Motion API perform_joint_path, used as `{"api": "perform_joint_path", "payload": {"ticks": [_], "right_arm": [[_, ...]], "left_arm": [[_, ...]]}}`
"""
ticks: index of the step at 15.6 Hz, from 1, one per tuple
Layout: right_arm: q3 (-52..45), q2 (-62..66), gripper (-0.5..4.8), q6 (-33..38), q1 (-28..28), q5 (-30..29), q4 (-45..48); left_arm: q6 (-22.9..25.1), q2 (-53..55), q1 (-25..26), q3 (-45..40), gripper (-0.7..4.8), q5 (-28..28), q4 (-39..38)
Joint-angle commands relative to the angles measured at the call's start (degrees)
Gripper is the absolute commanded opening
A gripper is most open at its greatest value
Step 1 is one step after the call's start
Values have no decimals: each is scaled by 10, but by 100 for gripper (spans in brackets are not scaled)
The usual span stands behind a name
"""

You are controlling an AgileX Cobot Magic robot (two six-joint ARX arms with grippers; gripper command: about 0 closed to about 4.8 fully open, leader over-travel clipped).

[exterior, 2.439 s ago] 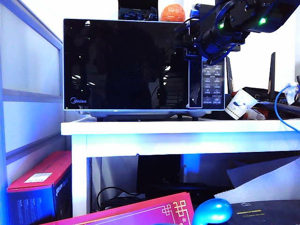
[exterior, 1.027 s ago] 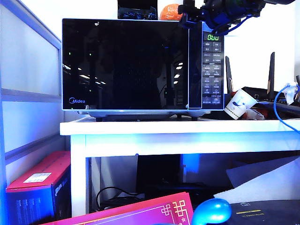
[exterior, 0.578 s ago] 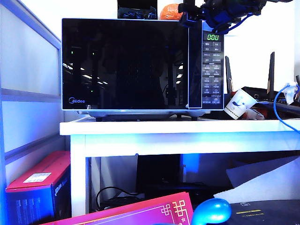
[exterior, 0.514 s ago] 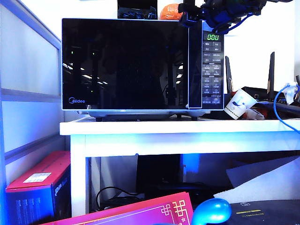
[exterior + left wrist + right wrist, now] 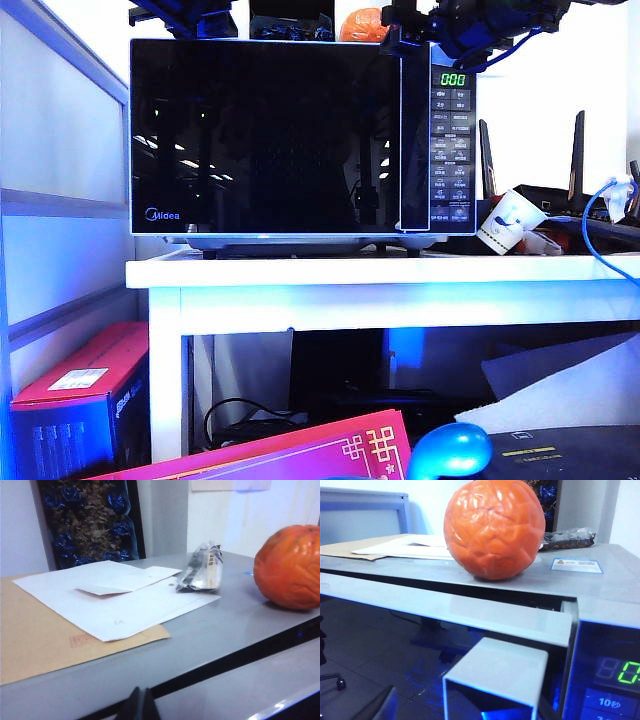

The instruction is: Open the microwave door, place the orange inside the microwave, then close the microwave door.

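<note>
1. Orange-red and dimpled, the orange (image 5: 362, 24) sits on the grey top of the microwave (image 5: 300, 140), toward the keypad end, with the microwave door (image 5: 265, 137) below it looking shut or nearly so; the right wrist view shows a thin gap at its top edge, so whether it is latched cannot be told
2. The right hand (image 5: 410, 38) hangs at the top front corner of the microwave, just beside the orange and above the door's handle strip; its wrist view looks along the roof at the orange (image 5: 494, 527), which fills the middle of that picture, so this arm is judged the nearer one
3. The left hand (image 5: 141, 706) comes in over the far end of the roof, above the Midea-logo side; from it the orange (image 5: 288, 566) lies well off along the roof, past the white papers (image 5: 117, 602) and a crinkled wrapper (image 5: 202, 571)
4. The right hand is spread fairly wide and holds nothing; both fingertips show in its view
5. The left hand's fingers appear pressed together at the picture's edge, touching nothing
</note>
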Motion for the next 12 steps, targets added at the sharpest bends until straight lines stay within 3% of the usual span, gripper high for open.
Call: {"api": "perform_joint_path", "payload": {"ticks": [1,5,9,12], "right_arm": [[11,-24,334,-3,9,-43,66],[11,-60,334,-31,7,3,78],[11,-80,332,-71,-3,99,76],[12,-89,319,-76,-50,65,8]], "left_arm": [[2,1,-1,3,-4,-2,7],[2,3,-1,3,-4,-2,7],[2,7,-1,3,-4,-1,3],[2,7,-1,3,-4,-2,7]]}}
